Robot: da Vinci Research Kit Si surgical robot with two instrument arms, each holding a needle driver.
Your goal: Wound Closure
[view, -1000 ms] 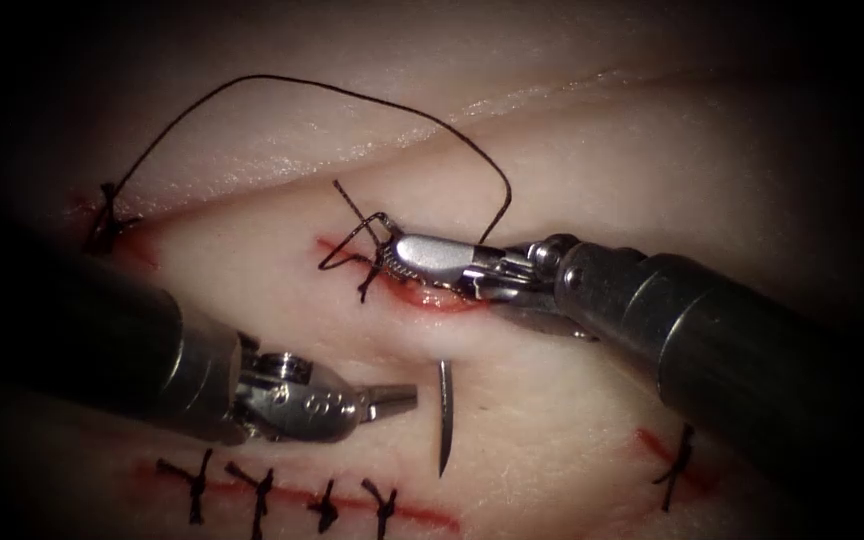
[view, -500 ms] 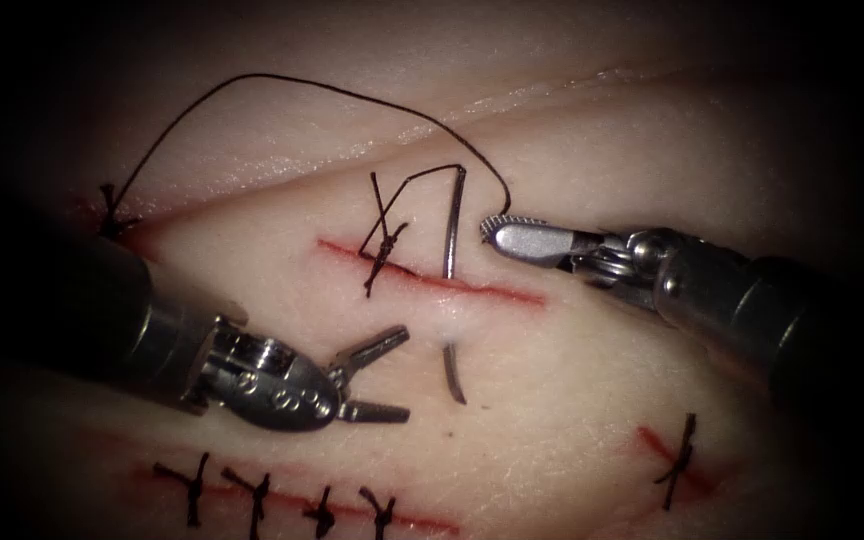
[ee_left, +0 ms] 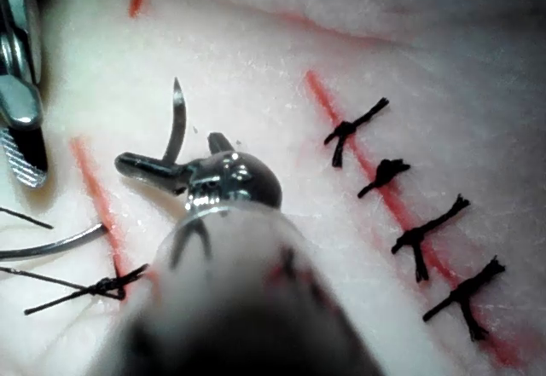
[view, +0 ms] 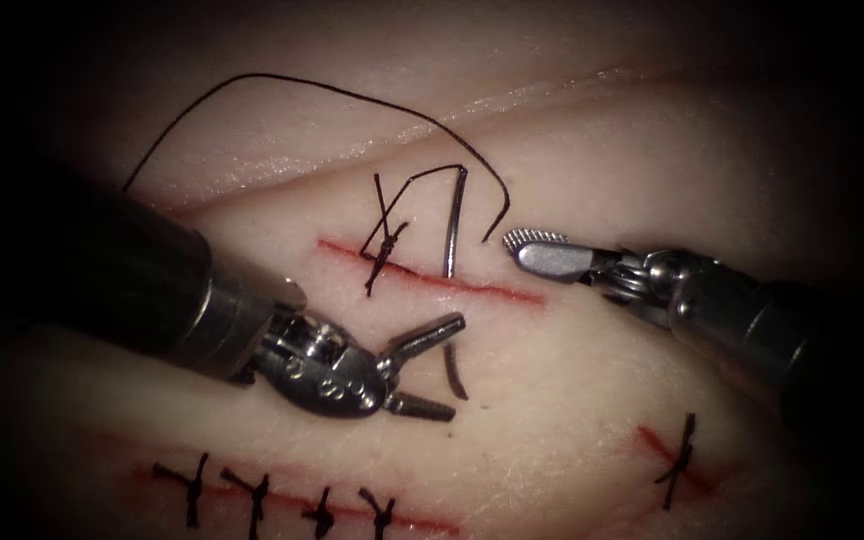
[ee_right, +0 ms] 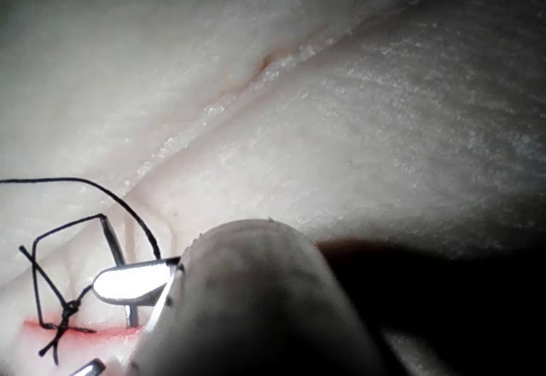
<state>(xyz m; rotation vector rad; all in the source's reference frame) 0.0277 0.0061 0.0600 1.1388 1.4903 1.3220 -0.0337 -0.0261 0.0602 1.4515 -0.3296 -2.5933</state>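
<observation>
The curved needle point(view: 451, 225) is in the tissue point(view: 592, 400) across the cut point(view: 492, 290). Its tail stands up on the far edge, and its tip point(view: 455, 372) comes out on the near edge. My left tool point(view: 444, 367) is open, one jaw on each side of the tip point(ee_left: 177, 120), and holds nothing. My right tool point(view: 514, 247) hovers open just right of the needle's tail, also holding nothing. Dark thread point(view: 332, 92) runs from the tail to a knotted stitch point(view: 384, 250) on the cut. Another thread arcs in a long loop over the far tissue.
A closed cut with several knotted stitches point(view: 292, 500) lies along the near edge, also seen as several stitches point(ee_left: 401, 188). One more stitch point(view: 677, 450) crosses a short red line at the right. The left shaft point(view: 122, 280) covers the looped thread's far left end.
The right tool let go of the needle at the cut and drew back to the right. The left tool opened and moved up and right until its jaws straddled the needle's tip.
</observation>
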